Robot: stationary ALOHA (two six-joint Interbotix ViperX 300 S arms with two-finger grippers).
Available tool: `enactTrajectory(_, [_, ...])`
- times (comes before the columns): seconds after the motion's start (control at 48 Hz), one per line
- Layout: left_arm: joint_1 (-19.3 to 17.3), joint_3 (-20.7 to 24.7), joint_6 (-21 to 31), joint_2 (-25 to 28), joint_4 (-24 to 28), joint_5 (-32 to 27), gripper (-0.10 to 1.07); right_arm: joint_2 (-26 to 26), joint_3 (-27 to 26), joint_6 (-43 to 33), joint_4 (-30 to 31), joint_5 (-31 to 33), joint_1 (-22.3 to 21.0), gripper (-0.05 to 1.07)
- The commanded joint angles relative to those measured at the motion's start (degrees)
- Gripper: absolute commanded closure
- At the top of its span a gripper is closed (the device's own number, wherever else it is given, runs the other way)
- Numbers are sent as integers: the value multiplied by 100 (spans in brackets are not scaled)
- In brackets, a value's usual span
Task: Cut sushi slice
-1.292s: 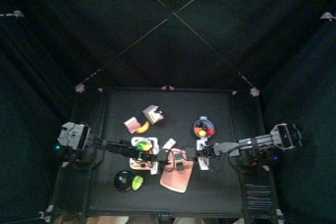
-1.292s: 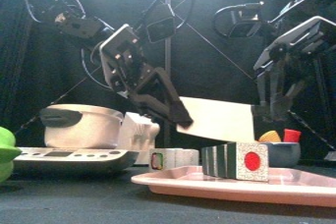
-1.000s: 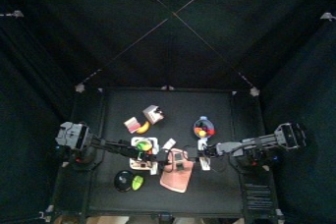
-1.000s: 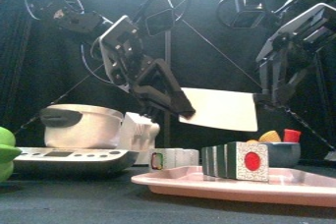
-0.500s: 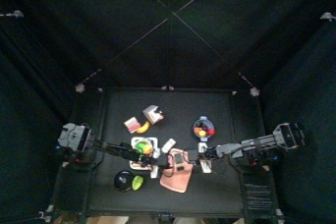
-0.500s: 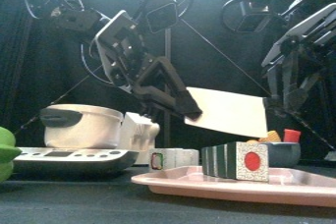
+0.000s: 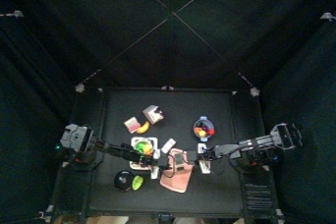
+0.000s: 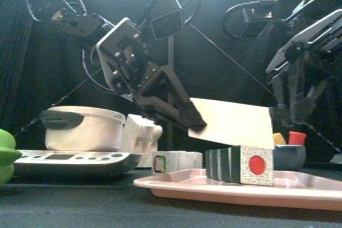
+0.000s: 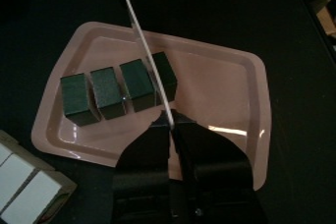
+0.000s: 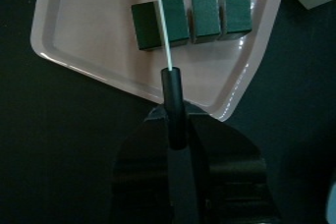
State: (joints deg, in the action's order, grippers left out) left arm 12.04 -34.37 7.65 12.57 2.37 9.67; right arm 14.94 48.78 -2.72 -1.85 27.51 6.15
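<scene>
Pink tray [image 9: 230, 81] is sitting at table's front w/ sushi roll [image 9: 116, 85] lying across it, already in several pieces. Left gripper [image 9: 178, 164] is clamping a knife [image 9: 147, 46], blade hanging just above the roll; right gripper [image 10: 175, 135] is gripping the same knife [image 10: 163, 31] by its handle.

The left arm is reached in from the worktop's left edge and angled steeply down toward the middle, its tool [image 8: 187, 112] clamped on a knife blade. The right arm is hung from the right edge, its tool [image 10: 174, 135] closed on the same knife's handle, jaws pressed to both sides
</scene>
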Motion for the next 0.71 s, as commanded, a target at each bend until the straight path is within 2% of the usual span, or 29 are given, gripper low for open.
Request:
enactTrajectory(0.0, [272, -9, -9, 0, 18, -53, 60, -18, 18, 0, 26, -26, -35, 71])
enactTrajectory(0.688, [229, 0, 0, 396, -70, -44, 60, -615, 53, 18, 62, -501, -44, 71])
